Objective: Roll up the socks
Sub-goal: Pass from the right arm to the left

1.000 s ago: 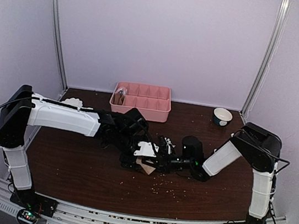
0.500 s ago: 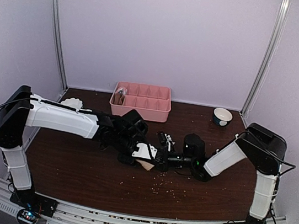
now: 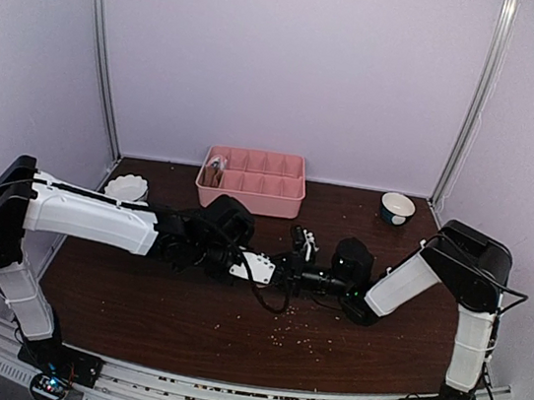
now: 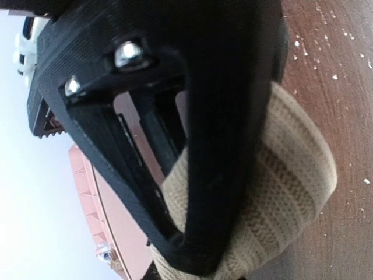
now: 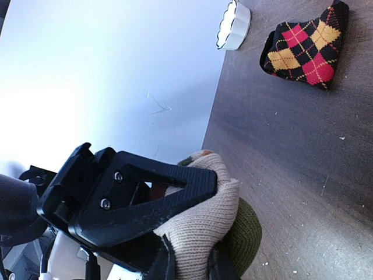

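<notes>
A cream sock with an olive toe (image 5: 204, 224) is bunched between both grippers at the table's middle. My right gripper (image 5: 192, 236) is shut on the sock's cream part, with the olive toe (image 5: 245, 236) bulging out beside it. In the left wrist view my left gripper (image 4: 195, 254) is clamped on the same ribbed cream sock (image 4: 285, 175). In the top view the two grippers meet tip to tip, left (image 3: 267, 268) and right (image 3: 293, 271), and hide the sock. A black sock with red and orange diamonds (image 5: 303, 46) lies folded on the table, apart from both grippers.
The pink compartment tray (image 3: 272, 199) stands at the back centre, with something in its left end. A white scalloped dish (image 3: 127, 186) sits at the left behind my left arm. A small bowl (image 3: 397, 208) is at the back right. Crumbs (image 3: 292, 338) dot the near table.
My left gripper has closed onto the cream sock. Both grippers have shifted a little toward the back of the table, and the sock's cream patch no longer shows from above.
</notes>
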Controlling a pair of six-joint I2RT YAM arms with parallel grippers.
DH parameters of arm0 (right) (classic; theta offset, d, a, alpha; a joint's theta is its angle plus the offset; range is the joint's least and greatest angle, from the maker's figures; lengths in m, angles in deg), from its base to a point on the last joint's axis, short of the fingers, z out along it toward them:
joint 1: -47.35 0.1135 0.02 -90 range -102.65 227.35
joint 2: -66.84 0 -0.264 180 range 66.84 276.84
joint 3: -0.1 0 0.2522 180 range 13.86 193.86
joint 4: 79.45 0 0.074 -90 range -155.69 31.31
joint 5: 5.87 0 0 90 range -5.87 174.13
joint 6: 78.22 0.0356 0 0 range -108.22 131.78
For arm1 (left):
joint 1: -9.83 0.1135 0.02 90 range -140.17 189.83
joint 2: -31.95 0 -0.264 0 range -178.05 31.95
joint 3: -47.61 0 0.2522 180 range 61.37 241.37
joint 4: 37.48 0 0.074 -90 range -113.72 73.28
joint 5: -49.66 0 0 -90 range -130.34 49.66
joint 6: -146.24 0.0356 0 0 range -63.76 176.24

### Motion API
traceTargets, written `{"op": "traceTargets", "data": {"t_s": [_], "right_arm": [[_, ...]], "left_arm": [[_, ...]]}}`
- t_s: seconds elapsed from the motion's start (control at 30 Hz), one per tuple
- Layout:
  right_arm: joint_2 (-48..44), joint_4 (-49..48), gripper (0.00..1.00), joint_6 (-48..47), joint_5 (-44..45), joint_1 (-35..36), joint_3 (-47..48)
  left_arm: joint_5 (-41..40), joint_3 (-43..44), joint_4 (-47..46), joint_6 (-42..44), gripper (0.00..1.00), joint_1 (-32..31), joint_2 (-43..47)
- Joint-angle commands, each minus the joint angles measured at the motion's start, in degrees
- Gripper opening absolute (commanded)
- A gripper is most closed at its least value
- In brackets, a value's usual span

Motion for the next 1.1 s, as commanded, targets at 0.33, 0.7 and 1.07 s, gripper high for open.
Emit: {"op": "traceTargets", "data": {"t_s": [0.33,0.7,1.07], "right_arm": [[-4.1,1.8,0.22,-3.9,-2.0,1.0,-1.7],[-33.5,54.7,0.42,-47.2,19.6,-0.3,0.3],[-54.2,55.4,1.00,-59.5,32.5,-0.2,-5.3]], "left_arm": [[9.9,12.6,18.5,-11.8,0.00,2.2,0.7],[49.9,27.2,44.2,-26.2,0.00,12.3,-4.6],[75.0,38.4,61.7,-23.4,0.00,15.4,-11.9]]}}
